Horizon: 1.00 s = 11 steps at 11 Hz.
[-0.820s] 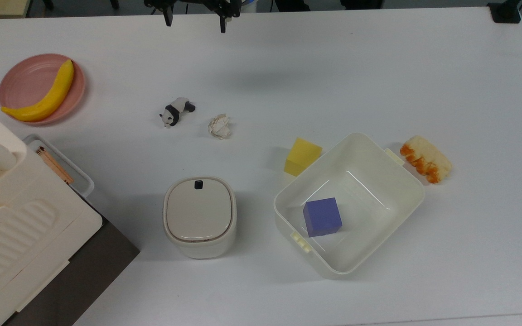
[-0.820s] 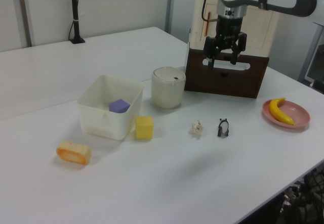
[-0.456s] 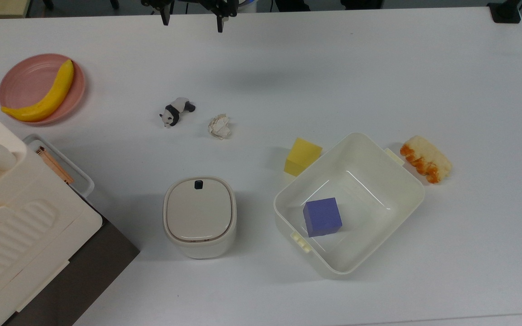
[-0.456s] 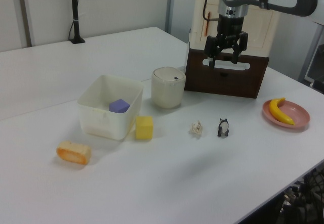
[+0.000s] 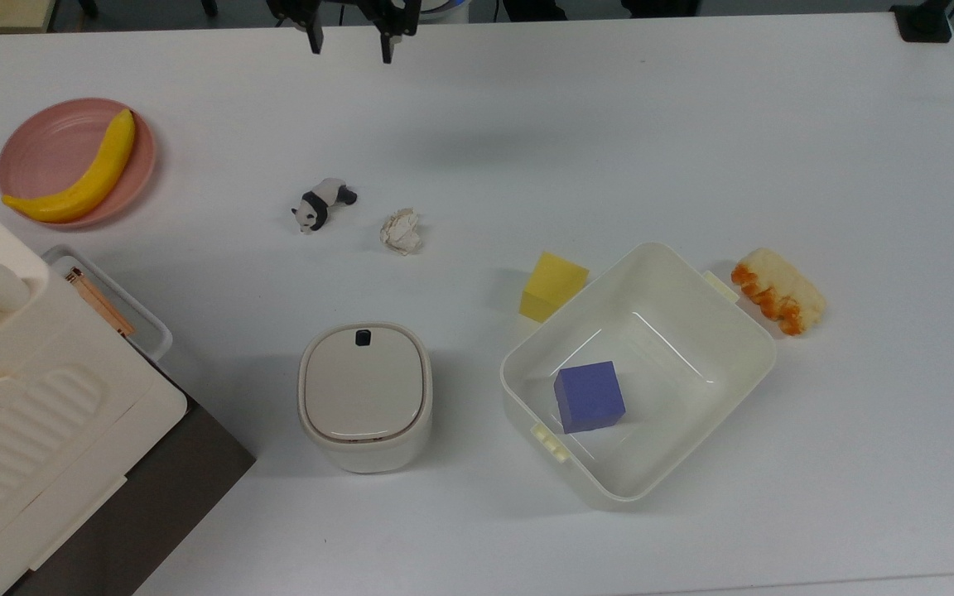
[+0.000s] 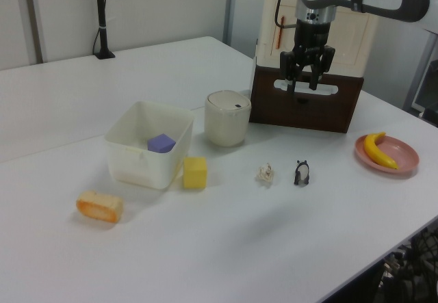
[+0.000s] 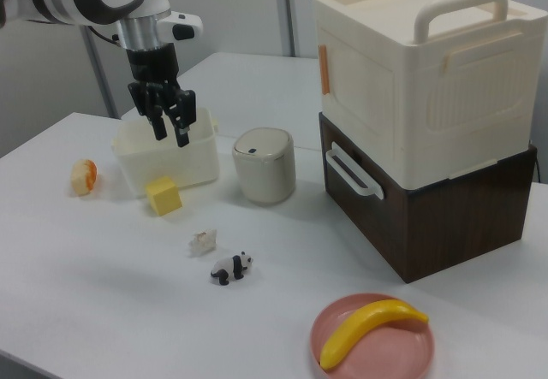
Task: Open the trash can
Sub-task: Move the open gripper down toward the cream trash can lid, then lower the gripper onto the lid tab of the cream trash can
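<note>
The trash can (image 5: 365, 396) is a small cream rounded-square bin with a beige lid lying flat and shut, and a black button (image 5: 363, 336) at the lid's far rim. It also stands in the left view (image 6: 227, 118) and the right view (image 7: 265, 165). My gripper (image 5: 349, 45) hangs high in the air at the top view's upper edge, far from the bin, its two black fingers pointing down. They stand apart with nothing between them. The gripper (image 6: 302, 84) appears before the brown box in the left view, and above the tub in the right view (image 7: 171, 133).
A cream tub (image 5: 742, 331) holds a purple cube (image 5: 589, 396), with a yellow cube (image 5: 553, 285) and a bread piece (image 5: 778, 290) beside it. A paper ball (image 5: 401, 230), a toy panda (image 5: 321, 203), a pink plate (image 5: 34, 153) with a banana (image 5: 79, 178), and a large cream box (image 5: 21, 414) share the table.
The gripper's fingers have drawn closer together over the last second. The gripper stays high at about the same place. Nothing on the table has moved.
</note>
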Each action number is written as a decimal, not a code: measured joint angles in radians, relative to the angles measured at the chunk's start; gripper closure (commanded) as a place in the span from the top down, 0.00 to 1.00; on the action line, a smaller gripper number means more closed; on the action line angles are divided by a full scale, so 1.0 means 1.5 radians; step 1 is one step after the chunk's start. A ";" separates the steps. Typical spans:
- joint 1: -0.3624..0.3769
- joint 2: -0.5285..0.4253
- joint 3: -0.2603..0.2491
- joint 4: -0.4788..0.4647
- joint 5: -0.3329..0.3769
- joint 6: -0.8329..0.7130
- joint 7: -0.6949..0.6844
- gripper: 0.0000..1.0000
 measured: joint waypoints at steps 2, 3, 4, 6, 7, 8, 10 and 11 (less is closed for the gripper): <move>0.000 0.000 0.000 0.000 0.000 0.000 0.000 0.00; 0.000 0.000 0.001 0.000 0.000 0.000 -0.005 0.00; 0.000 0.000 0.001 0.000 0.000 0.000 -0.018 0.00; 0.001 0.000 0.002 0.000 0.000 0.000 -0.079 0.00; 0.001 0.002 0.002 0.000 0.000 0.000 -0.095 0.00; 0.001 0.005 0.002 -0.001 0.000 0.022 -0.104 0.00; 0.001 0.023 0.003 -0.001 0.000 0.099 -0.105 0.00; 0.001 0.041 0.003 0.000 0.000 0.141 -0.105 0.00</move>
